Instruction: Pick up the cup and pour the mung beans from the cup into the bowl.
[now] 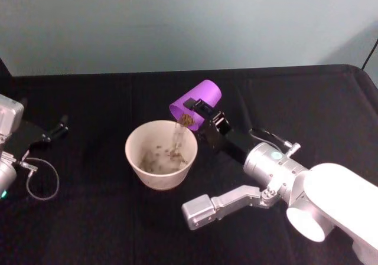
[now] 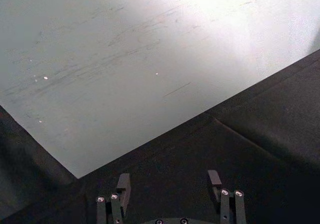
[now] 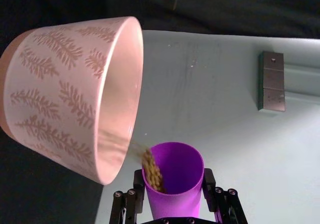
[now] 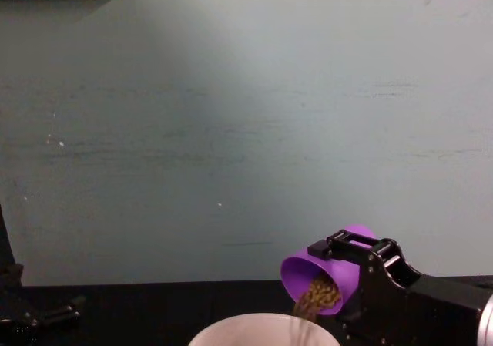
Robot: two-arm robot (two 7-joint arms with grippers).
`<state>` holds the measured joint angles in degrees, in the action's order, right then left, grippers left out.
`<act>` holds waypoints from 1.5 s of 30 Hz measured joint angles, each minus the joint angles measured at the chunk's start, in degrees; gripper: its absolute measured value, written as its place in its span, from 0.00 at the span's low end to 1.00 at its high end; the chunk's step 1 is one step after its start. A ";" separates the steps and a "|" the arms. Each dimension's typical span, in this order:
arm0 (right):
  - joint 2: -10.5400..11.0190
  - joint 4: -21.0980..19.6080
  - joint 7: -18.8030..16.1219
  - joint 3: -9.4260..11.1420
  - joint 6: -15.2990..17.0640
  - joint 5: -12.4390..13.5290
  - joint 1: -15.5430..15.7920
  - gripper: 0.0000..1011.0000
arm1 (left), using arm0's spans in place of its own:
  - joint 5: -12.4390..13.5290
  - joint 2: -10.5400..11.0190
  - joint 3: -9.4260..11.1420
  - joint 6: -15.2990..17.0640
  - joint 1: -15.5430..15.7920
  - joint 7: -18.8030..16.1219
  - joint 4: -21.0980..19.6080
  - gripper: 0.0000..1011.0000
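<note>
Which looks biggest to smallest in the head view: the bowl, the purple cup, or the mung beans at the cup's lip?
Largest: the bowl.
Next: the purple cup, tipped in the right pincer.
Smallest: the mung beans at its lip.
None look alike.

The silvery-white right arm (image 1: 277, 170) carries a black, apparently silver-screwed right gripper (image 1: 198, 110).

The cup (image 1: 198, 101) tilts above the right rim of the bowl (image 1: 158, 180), which holds mung beans (image 1: 163, 156).
</note>
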<state>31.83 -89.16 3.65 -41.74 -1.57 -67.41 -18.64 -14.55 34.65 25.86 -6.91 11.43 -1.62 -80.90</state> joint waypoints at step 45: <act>2.65 2.15 7.34 -7.96 7.00 -15.08 -3.70 0.70 | 0.00 0.00 0.00 0.00 0.00 0.00 0.00 0.99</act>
<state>34.48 -87.01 10.98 -49.70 5.43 -82.49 -22.34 -14.55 34.65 25.86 -6.91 11.43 -1.62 -80.90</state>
